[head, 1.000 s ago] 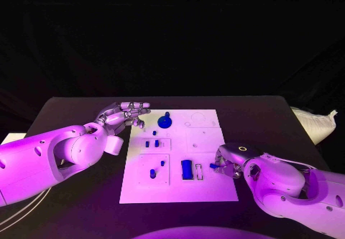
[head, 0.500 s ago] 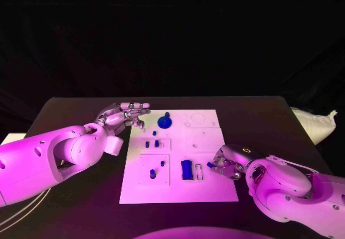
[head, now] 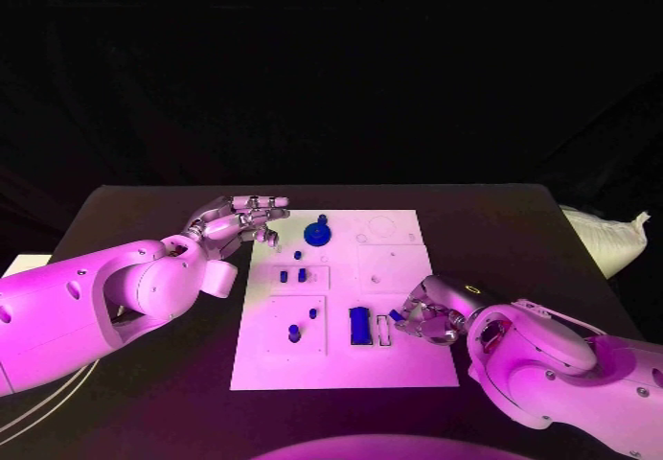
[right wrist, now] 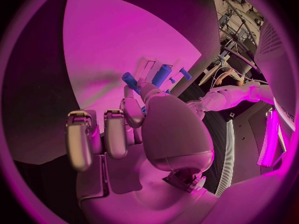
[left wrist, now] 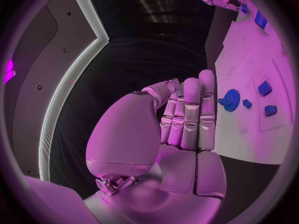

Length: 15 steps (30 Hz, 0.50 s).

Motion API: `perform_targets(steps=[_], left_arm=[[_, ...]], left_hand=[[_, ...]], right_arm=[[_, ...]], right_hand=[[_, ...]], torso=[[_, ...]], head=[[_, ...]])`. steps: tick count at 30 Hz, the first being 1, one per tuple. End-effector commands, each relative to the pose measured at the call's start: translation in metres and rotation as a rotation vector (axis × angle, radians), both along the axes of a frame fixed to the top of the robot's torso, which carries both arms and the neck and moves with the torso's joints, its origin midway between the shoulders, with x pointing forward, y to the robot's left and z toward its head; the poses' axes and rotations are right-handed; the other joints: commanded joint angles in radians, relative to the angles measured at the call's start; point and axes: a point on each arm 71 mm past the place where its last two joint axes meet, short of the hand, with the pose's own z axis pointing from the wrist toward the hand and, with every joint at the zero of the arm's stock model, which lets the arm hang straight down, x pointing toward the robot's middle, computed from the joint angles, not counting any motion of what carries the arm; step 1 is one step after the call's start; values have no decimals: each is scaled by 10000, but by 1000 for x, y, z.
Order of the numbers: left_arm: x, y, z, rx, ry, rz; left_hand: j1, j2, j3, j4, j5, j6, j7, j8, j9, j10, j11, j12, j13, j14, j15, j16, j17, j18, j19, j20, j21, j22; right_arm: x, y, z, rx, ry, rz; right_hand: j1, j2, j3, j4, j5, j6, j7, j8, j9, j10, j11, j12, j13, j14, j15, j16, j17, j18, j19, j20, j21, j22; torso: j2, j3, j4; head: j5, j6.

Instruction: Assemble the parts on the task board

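Since the earlier frames, the small blue part (head: pixel 397 314) pinched by the right hand (head: pixel 428 321) has travelled a little to the left over the task board (head: pixel 394 287), and it now sits just beside the narrow slot (head: pixel 383 331) next to the long blue block (head: pixel 359 326). I judge that the hand brings it there because this slot is its seat. The right wrist view shows the part (right wrist: pixel 130 79) held between thumb and one fingertip, while the other fingers (right wrist: pixel 81 139) are kept curled away, probably so that they do not knock the board.

Other blue parts already stand on the board: the gear (head: pixel 318 233) near the far edge, two small pegs (head: pixel 291 276) in the middle panel, and two more pieces (head: pixel 293 333) in the near left panel.

The left hand (head: pixel 235 222) hovers beside the board's far left corner, holding nothing, its fingers (left wrist: pixel 190 117) straight and close together. It seems to wait, out of the way.
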Motion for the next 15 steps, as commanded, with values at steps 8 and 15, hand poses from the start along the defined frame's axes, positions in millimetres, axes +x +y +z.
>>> perform_targets(steps=[8,15], left_arm=[[-1,-3,1,-110,-60,-198],[-1,-4,1,-117,-64,-208]], left_hand=[[-108,55,6,-20,57,-57,-3,32,-3,-92,24,59,-15,-31,-14,48,-28,116,-61,-3,22,12],[-127,66,3,-9,57,-63,-2,33,-4,-101,26,65,-16,-32,-10,51,-33,115,-63,1,20,12]], right_arm=[[0,8,-10,230,1154,-321],[1,11,-11,252,1246,-321]], right_hand=[[-430,-122,-81,279,390,251,-64,51,97,258,-113,204,145,675,-107,83,750,-116,661,-56,99,2194],[-787,-219,-337,537,747,317,-83,61,180,294,-130,231,179,679,-127,97,774,-119,671,-85,107,2205]], torso=[[-6,16,-5],[-7,-3,3]], head=[[13,24],[36,59]])
